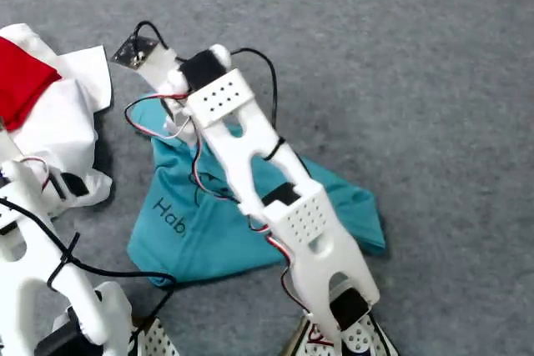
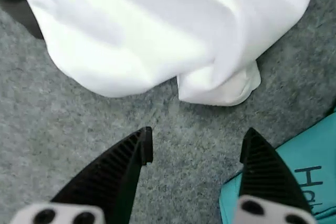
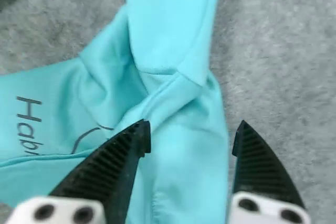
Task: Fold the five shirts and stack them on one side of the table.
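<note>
Teal shirt (image 3: 168,51): soft, limp, light; we would grip its bunched fold. Right pincer (image 3: 191,137) released above it; left pincer (image 2: 199,145) released beside it.

The table (image 1: 434,81) had a grey, felt-like surface. A teal shirt (image 1: 209,231) lay crumpled on it near the middle, with dark print facing up. A white shirt (image 1: 62,122) lay in a heap at one side edge, near the teal one but apart from it.

White arm (image 1: 250,152), ribbed black left hand (image 2: 198,132) (dark screws (image 2: 44,216))
</note>
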Controlling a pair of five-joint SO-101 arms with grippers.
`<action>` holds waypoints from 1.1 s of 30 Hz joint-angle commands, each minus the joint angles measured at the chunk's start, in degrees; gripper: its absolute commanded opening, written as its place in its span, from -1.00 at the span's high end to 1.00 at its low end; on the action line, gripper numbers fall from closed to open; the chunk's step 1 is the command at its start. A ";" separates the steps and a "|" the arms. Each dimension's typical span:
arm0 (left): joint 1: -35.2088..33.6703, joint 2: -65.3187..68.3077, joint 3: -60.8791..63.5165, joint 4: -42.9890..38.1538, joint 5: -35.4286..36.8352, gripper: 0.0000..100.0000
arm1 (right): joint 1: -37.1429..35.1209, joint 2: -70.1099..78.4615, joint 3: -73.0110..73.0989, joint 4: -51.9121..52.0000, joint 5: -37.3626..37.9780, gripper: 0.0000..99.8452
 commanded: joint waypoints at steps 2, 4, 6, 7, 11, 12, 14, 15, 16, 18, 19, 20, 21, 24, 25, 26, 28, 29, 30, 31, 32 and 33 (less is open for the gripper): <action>-0.18 -1.80 1.23 -0.44 0.18 0.46 | -3.38 -0.84 2.33 0.88 -2.55 0.47; -0.18 -1.80 1.67 -0.44 0.18 0.46 | -3.82 1.01 2.51 0.79 -3.34 0.47; -0.26 -1.80 2.11 -0.53 0.18 0.46 | -3.47 3.12 2.33 0.79 -4.31 0.52; -0.26 -1.80 2.11 -0.53 0.18 0.46 | -2.77 4.00 2.33 0.79 -4.57 0.58; -0.26 -1.80 2.11 -0.44 0.09 0.46 | 1.71 7.08 2.33 0.79 -4.48 0.89; -0.26 -1.80 2.11 -0.44 0.09 0.46 | 3.38 7.60 2.33 0.79 -4.48 0.90; -0.26 -1.80 2.11 -0.44 0.09 0.46 | 6.81 8.22 2.42 0.88 -4.57 0.90; -0.26 -1.80 2.11 -0.53 0.09 0.46 | 8.48 8.31 2.68 0.88 -4.57 0.91; -0.09 -1.80 2.29 -0.70 0.18 0.46 | 9.98 8.31 2.77 0.97 -4.57 0.91; 0.09 -1.80 2.73 -0.79 0.18 0.46 | 12.79 8.22 2.77 1.05 -4.13 0.91; 0.18 -1.80 2.73 -0.79 0.18 0.46 | 14.20 8.13 2.68 1.05 -4.13 0.93; 0.18 -1.80 2.73 -0.79 0.18 0.46 | 15.43 8.13 2.68 1.05 -4.13 0.96; 0.18 -1.80 2.73 -0.79 0.18 0.46 | 16.57 8.13 2.77 1.05 -4.04 0.99; 0.53 -1.71 2.73 -0.79 0.18 0.46 | 20.00 8.22 3.47 1.14 -1.32 0.99; 1.14 -1.45 2.73 -0.79 0.09 0.46 | 21.14 8.22 3.82 1.14 -0.44 0.99; 1.76 -1.36 2.73 -0.79 0.18 0.46 | 22.29 8.22 4.26 1.14 0.26 0.99; 3.34 -1.36 2.73 -0.79 0.26 0.46 | 24.84 8.13 5.85 1.14 1.76 0.99; 4.40 -1.36 2.73 -0.79 0.26 0.46 | 26.15 8.13 6.73 1.14 2.55 0.99; 5.54 -1.36 2.73 -0.79 0.53 0.46 | 27.65 8.13 7.60 1.14 3.34 0.99; 6.86 -1.36 2.73 -0.79 1.67 0.46 | 29.14 8.13 8.57 1.14 3.96 0.99; 8.18 -1.36 2.64 -0.79 2.99 0.46 | 30.73 8.13 9.45 1.14 4.48 0.99; 9.58 -1.36 2.55 -0.79 4.31 0.46 | 32.40 7.96 10.24 1.14 5.01 0.99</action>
